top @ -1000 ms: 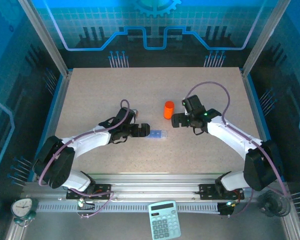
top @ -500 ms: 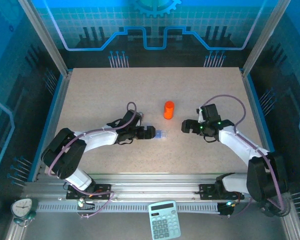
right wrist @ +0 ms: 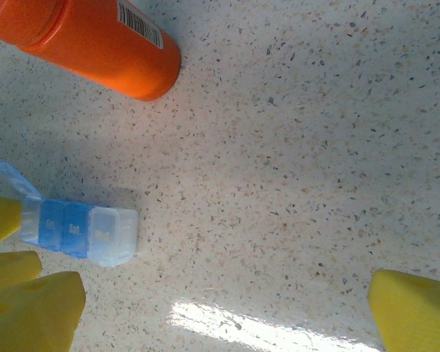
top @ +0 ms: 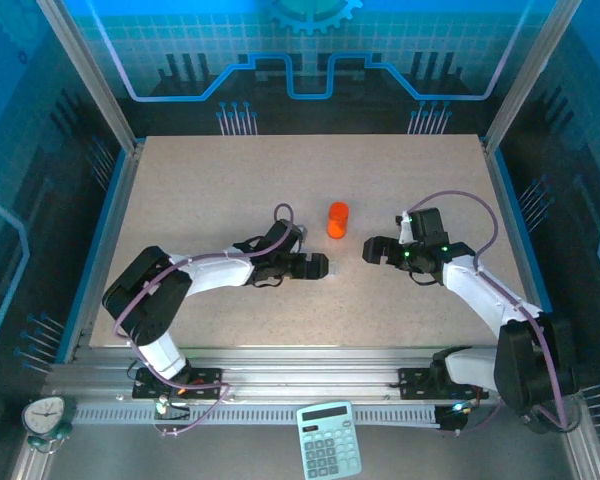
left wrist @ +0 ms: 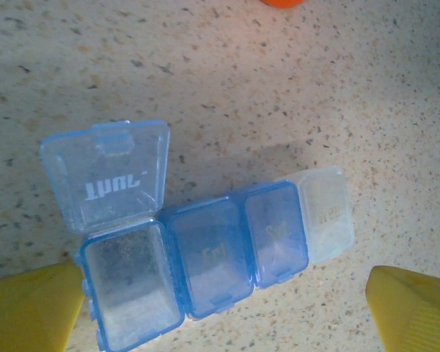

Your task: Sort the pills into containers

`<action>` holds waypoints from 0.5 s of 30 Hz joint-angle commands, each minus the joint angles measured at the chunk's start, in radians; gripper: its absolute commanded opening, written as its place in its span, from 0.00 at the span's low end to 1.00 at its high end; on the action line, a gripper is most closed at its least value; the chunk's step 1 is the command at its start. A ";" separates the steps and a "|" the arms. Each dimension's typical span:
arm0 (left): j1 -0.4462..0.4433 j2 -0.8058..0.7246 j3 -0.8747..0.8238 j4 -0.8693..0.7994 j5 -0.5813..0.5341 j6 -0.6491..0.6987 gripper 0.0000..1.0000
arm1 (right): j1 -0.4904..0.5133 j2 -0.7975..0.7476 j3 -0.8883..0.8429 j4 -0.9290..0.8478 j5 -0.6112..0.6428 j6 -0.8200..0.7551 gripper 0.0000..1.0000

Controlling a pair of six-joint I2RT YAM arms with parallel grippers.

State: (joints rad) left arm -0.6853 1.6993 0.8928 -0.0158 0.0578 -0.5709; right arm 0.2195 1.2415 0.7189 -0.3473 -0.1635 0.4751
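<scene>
The containers are compartments of one small blue pill box (left wrist: 209,264) lying flat on the speckled table. Its leftmost lid (left wrist: 106,172), marked Thur, stands open over an empty compartment (left wrist: 128,286). The two blue compartments beside it and the clear end one (left wrist: 324,213) are closed. My left gripper (left wrist: 224,314) hovers open right over the box, one yellow fingertip (left wrist: 29,308) at each side; from above it (top: 315,265) sits mid-table. My right gripper (top: 371,250) is open over bare table, right of the box (right wrist: 81,231). The pills are out of view.
An orange cylindrical bottle (top: 338,220) stands just behind the box, between the two grippers, and appears large at the upper left of the right wrist view (right wrist: 95,40). Aluminium rails (top: 110,200) frame the table. A calculator (top: 328,452) lies off the table in front.
My left gripper has slid right, over the pill box. My right gripper drew back from the orange bottle to the right, then held still. Both stayed open.
</scene>
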 commanded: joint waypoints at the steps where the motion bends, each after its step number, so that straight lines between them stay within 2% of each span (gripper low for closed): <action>1: -0.025 0.023 0.043 0.013 0.004 -0.019 0.99 | -0.016 -0.003 -0.010 0.013 -0.026 0.001 1.00; 15: -0.093 0.050 0.083 0.012 -0.053 -0.052 0.99 | -0.027 -0.026 -0.016 0.014 -0.045 0.033 1.00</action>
State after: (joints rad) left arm -0.7650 1.7542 0.9611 -0.0132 0.0387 -0.6018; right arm 0.2108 1.2396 0.7113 -0.3393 -0.1768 0.4873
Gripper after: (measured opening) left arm 0.990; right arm 0.997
